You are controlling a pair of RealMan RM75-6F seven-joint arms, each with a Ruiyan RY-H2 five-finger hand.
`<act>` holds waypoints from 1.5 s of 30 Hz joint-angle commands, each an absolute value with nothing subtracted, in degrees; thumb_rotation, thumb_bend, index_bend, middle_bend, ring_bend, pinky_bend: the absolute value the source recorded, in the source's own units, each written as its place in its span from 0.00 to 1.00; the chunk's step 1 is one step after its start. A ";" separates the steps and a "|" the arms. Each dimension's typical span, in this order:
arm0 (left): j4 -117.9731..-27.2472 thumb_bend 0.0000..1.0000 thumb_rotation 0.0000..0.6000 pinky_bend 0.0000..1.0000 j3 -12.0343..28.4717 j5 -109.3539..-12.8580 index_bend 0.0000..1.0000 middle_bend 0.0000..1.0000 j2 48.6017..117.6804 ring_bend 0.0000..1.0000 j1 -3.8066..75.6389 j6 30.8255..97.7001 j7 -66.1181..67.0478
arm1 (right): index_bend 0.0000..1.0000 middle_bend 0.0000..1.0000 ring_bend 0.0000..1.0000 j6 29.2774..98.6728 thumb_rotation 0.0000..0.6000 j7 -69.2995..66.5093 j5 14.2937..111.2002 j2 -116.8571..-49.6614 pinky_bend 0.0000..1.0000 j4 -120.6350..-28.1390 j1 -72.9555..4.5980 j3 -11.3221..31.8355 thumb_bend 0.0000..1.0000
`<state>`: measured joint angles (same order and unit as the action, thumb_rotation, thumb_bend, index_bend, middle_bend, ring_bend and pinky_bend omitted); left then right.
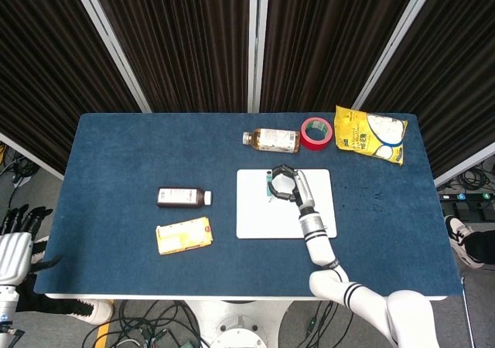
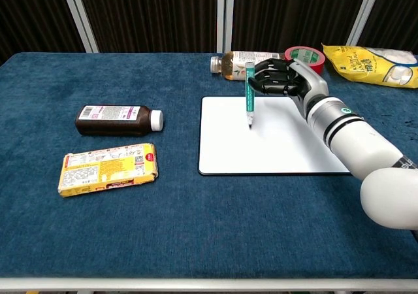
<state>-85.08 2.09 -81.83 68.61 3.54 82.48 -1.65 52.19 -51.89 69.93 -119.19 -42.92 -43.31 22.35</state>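
My right hand (image 2: 282,80) (image 1: 285,185) grips a green marker (image 2: 249,92) (image 1: 268,188), held nearly upright with its tip down just over the upper left-centre of the white board (image 2: 281,151) (image 1: 255,223). The fingers are curled around the marker's upper part. My left hand (image 1: 15,243) shows only in the head view, at the far left beside the table edge, with fingers spread and nothing in it.
A brown medicine bottle (image 2: 118,119) and a yellow box (image 2: 108,168) lie on the left of the blue table (image 2: 196,228). Behind the board lie a clear drink bottle (image 2: 235,64), a red tape roll (image 2: 305,55) and a yellow snack bag (image 2: 369,65).
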 commanded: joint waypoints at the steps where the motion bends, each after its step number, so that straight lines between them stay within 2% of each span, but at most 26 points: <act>1: -85.06 0.07 1.00 0.02 2.03 -81.89 0.18 0.14 68.57 0.02 3.55 82.41 -1.70 | 0.55 0.55 0.28 51.78 1.00 -52.00 70.18 -119.46 0.18 -42.36 -43.51 22.26 0.55; 11: -84.75 0.07 1.00 0.02 2.04 -81.97 0.18 0.14 68.80 0.02 3.74 82.11 -1.61 | 0.55 0.56 0.28 52.41 1.00 -51.62 71.25 -116.83 0.17 -42.96 -40.79 20.61 0.59; 17: -84.84 0.07 1.00 0.02 2.33 -82.35 0.18 0.14 69.01 0.02 4.34 81.88 -1.26 | 0.55 0.56 0.28 53.81 1.00 -50.99 71.55 -112.51 0.17 -46.80 -37.21 19.46 0.60; 22: -85.45 0.07 1.00 0.02 2.67 -82.46 0.18 0.14 69.00 0.02 4.92 81.63 -0.69 | 0.55 0.55 0.28 53.59 1.00 -51.59 71.29 -110.42 0.17 -50.75 -37.05 20.49 0.60; 37: -85.88 0.07 1.00 0.02 2.33 -81.46 0.18 0.13 68.58 0.02 4.59 81.15 -0.35 | 0.54 0.55 0.28 48.76 1.00 -50.93 70.03 -114.71 0.17 -44.35 -42.43 22.56 0.60; 45: -85.91 0.07 1.00 0.02 2.40 -81.53 0.18 0.13 68.59 0.02 4.74 81.17 -0.15 | 0.55 0.55 0.28 48.59 1.00 -52.37 73.34 -113.41 0.15 -46.97 -41.33 19.04 0.60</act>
<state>-85.91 2.40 -81.53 68.59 4.74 81.17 -0.14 48.41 -51.87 72.25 -114.19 -45.45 -41.98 20.20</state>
